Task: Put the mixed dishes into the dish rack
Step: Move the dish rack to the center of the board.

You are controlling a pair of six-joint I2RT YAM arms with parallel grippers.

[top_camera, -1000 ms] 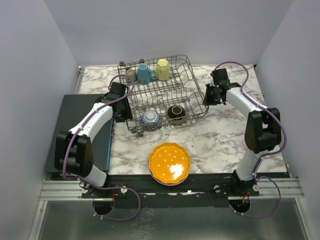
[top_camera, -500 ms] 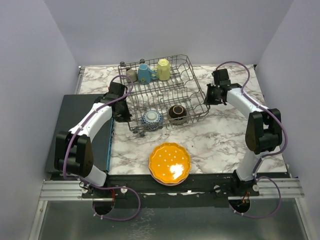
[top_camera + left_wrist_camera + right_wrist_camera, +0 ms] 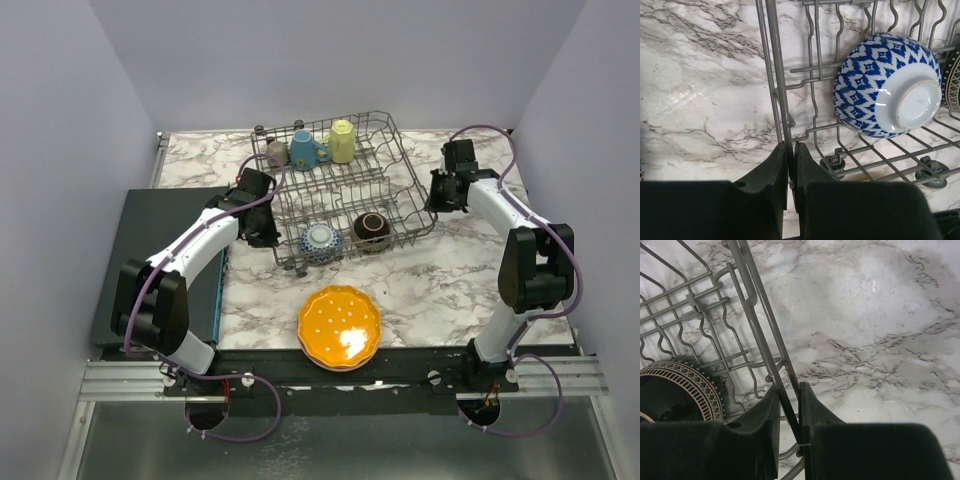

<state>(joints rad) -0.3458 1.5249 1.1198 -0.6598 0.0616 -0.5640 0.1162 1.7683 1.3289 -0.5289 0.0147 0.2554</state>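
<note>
Top external: skewed grey wire dish rack (image 3: 350, 185) with mugs (image 3: 304, 150) and bowls (image 3: 322, 240).

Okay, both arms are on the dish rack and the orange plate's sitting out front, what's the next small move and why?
Probably slide the dish rack slightly further to the right, both arms together. The left gripper and right gripper each pinch a rim wire on opposite sides, and the plate lies outside the rack, in front of it.
</note>
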